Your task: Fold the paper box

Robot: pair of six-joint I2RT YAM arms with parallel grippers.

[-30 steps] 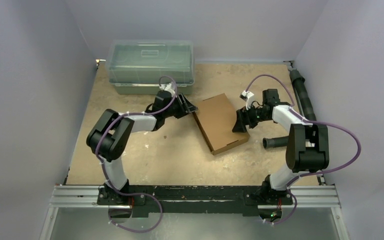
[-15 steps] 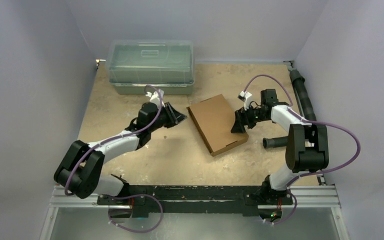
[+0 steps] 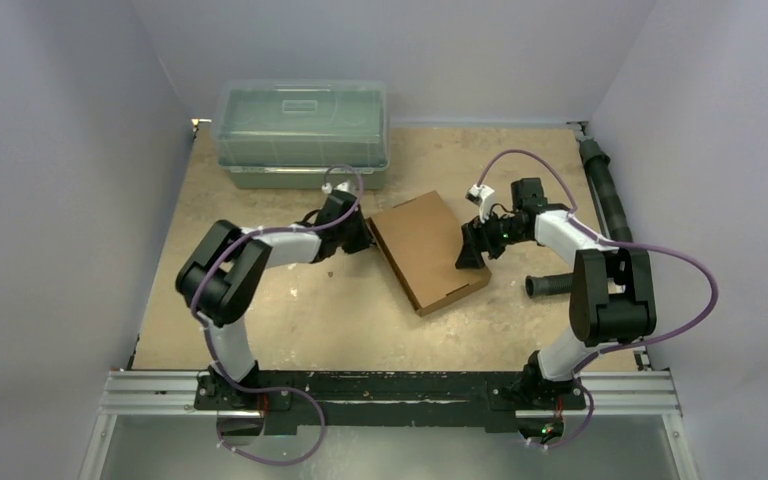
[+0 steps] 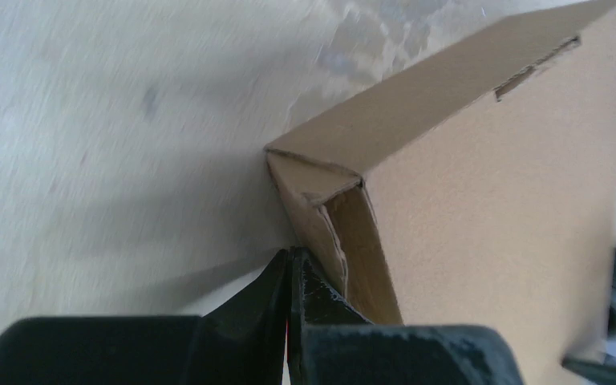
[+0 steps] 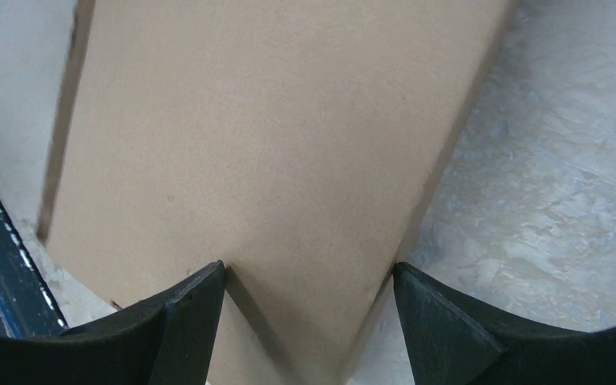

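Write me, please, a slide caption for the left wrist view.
Shut left claw beside a corner flap of the brown paper box resting on the table.

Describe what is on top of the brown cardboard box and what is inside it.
Nothing lies on the brown cardboard box; the open right hand is over one edge. The closed lid hides the inside; a corner gap shows only a folded flap.

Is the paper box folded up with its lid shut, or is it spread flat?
Folded, lid shut: the paper box shows a flat top over upright side walls, one corner gaping.
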